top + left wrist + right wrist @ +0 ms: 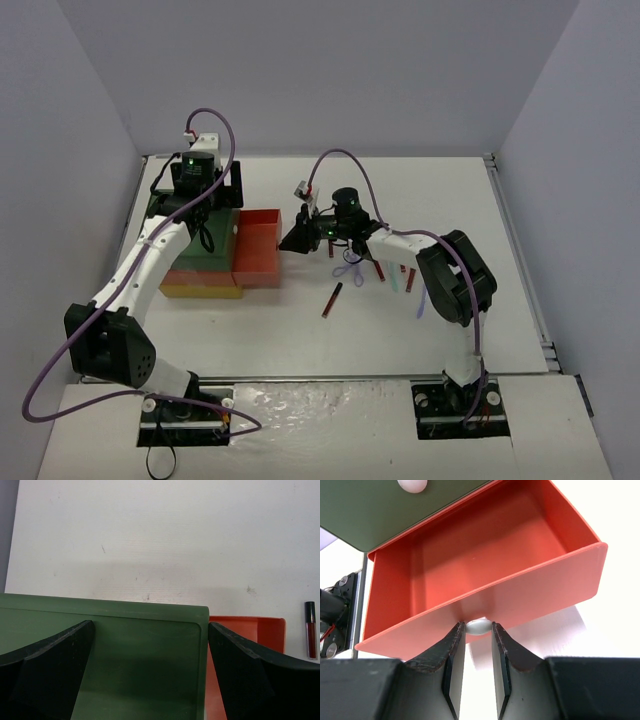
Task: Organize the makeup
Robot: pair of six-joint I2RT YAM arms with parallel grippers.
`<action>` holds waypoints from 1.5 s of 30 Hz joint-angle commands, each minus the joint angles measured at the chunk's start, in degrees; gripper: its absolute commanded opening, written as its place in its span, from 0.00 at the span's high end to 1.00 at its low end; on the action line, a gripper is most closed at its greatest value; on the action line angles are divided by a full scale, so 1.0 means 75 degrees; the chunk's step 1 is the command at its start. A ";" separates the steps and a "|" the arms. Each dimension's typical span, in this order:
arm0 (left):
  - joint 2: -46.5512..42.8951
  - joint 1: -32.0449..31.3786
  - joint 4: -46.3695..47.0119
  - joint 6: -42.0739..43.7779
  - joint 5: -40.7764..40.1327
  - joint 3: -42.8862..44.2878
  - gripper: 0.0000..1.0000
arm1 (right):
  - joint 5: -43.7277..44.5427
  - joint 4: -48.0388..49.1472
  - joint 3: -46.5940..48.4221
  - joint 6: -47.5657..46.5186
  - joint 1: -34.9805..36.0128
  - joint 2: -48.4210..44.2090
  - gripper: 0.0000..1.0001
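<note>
The white table [400, 330] fills the middle of the top view, closed in by pale walls. At centre left sits the drawer box [220, 255], green on top, with a red band and then a yellow one below. Its red drawer [262, 250] stands out to the right of the box, open and bare inside.

The left arm reaches up the left of the frame to the box. In the left wrist view the left gripper [150, 625] is released, its jaws spread wide, the left one over the green top and the right one past its right edge, grasping nothing. Whether the fingers touch the box cannot be told.

The right arm bends in from the lower right. The right gripper [477, 626] is clenched on the white knob [480, 627] at the front wall of the red drawer, one finger pressed to each side of it.

The makeup lies loose on the table to the right of the drawer, at the centre of the top view:
- A lavender scissor-like tool [347, 270] lies just below the right wrist.
- A dark-red stick [332, 299] lies alone, lower down.
- A mint stick [409, 284] and a lavender stick [421, 303] lie beside the right forearm.
- Further dark sticks are partly hidden under that arm.
</note>
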 commanded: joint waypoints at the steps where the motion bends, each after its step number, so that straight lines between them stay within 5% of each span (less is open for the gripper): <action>1: -0.0144 0.0141 -0.0109 -0.0157 0.0124 -0.0060 0.07 | -0.0121 0.0244 -0.0003 -0.0226 -0.0101 -0.0716 0.88; 5: -0.0211 0.0141 -0.0092 -0.0104 0.0289 -0.0021 0.07 | -0.0028 -0.0106 0.0034 -0.0406 -0.0108 -0.0829 0.56; 11: -0.0322 0.0118 -0.0265 0.0017 0.0597 0.0336 0.07 | 0.0363 -0.1259 0.0266 -0.0899 -0.0178 -0.1132 0.25; 15: -0.0536 -0.0109 -0.0741 0.0177 0.0677 0.1063 0.07 | 0.1084 -0.1835 0.0142 -0.0967 -0.0338 -0.2029 0.19; 20: -0.0808 -0.1120 -0.1579 0.0249 0.0562 0.2152 0.07 | 0.3540 -0.2882 -0.0404 -0.0641 -0.0681 -0.3962 0.10; 22: -0.0854 -0.1914 -0.1924 0.0188 0.0471 0.2358 0.07 | 0.5263 -0.3633 -0.0556 -0.0413 -0.0837 -0.4742 0.04; 29: -0.0616 -0.4168 -0.2121 -0.0478 -0.0102 0.1923 0.07 | 0.8625 -0.5335 -0.1089 0.0299 -0.1172 -0.7386 0.00; 35: 0.0424 -0.5072 -0.2078 -0.0998 -0.0270 0.1401 0.10 | 0.9604 -0.5811 -0.1958 0.0765 -0.1197 -0.9230 0.00; 45: 0.1957 -0.5074 -0.2062 -0.1662 -0.0054 0.1150 0.21 | 0.9310 -0.6250 -0.2698 0.0756 -0.1197 -1.0344 0.00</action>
